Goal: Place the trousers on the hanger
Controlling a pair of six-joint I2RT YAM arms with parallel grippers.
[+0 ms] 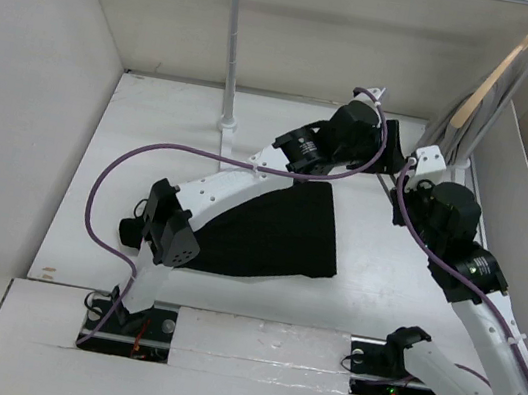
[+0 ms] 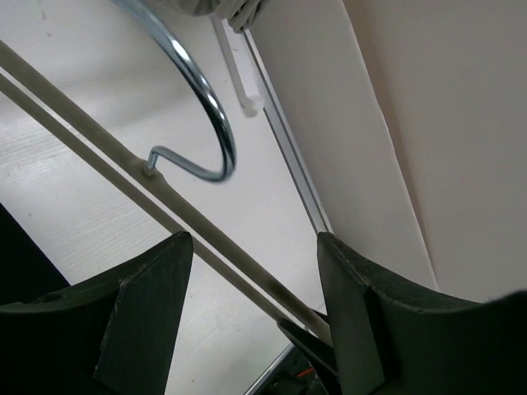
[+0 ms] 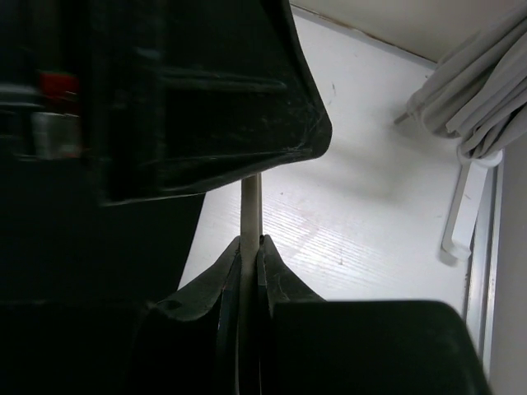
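The black trousers [image 1: 279,230] lie spread on the white table, partly under my left forearm. Their dark edge shows at the left of the left wrist view [image 2: 20,263]. The hanger is thin, with pale bars [image 2: 123,160] and a chrome hook [image 2: 210,107]. My right gripper [image 3: 251,244] is shut on one thin bar of the hanger [image 3: 251,206] and sits at the back right of the table [image 1: 404,175]. My left gripper [image 2: 255,239] is open around that bar without pinching it. It hovers just left of the right gripper [image 1: 380,141].
A white rack pole [image 1: 234,41] stands at the back on a long, narrow foot, with a rail across the top. A grey garment [image 1: 488,103] on a pale wooden hanger hangs at the back right [image 3: 482,90]. White walls enclose the table on three sides.
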